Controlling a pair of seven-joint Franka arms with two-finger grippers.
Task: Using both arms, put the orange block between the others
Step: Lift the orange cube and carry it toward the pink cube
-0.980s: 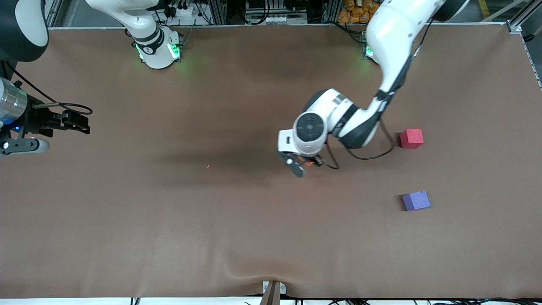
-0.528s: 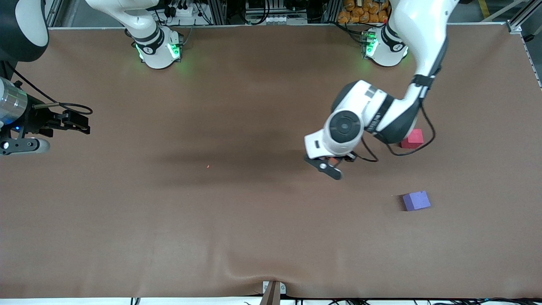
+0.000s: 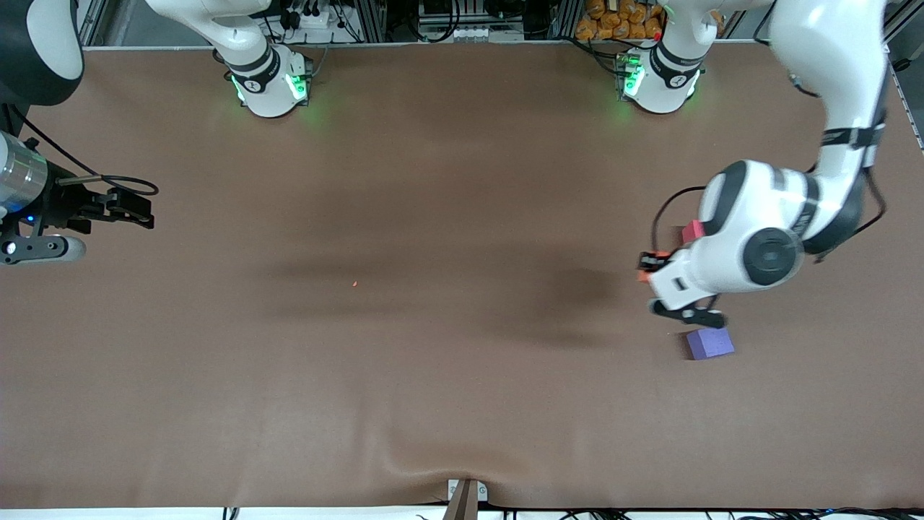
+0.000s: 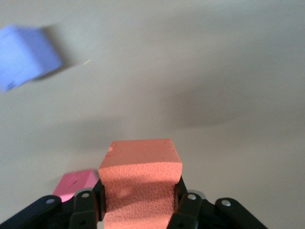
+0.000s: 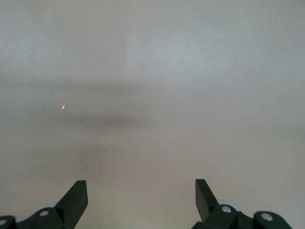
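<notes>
Over the table [image 3: 433,361], left gripper [image 4: 138,202] pinches orange block [image 4: 139,179], up between red cube [image 3: 691,231] and purple cube [image 3: 709,343]; right gripper [image 5: 140,195] waits, fingers spread.

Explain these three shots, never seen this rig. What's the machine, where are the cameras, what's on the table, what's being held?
Two white robot arms stand at a brown table, each ending in a two-fingered hand. The wide picture looks down from a high camera facing the arms. The other two come from cameras on each arm's wrist, looking past the fingers.

The left hand is shut on the orange block and is up over the table by the two other cubes, at the left arm's end. Of those, the purple cube lies nearer the front camera and the pinkish-red cube farther, mostly hidden by the arm.

The right hand is open, holds nothing and waits at the right arm's end. A tiny orange crumb lies mid-table.
</notes>
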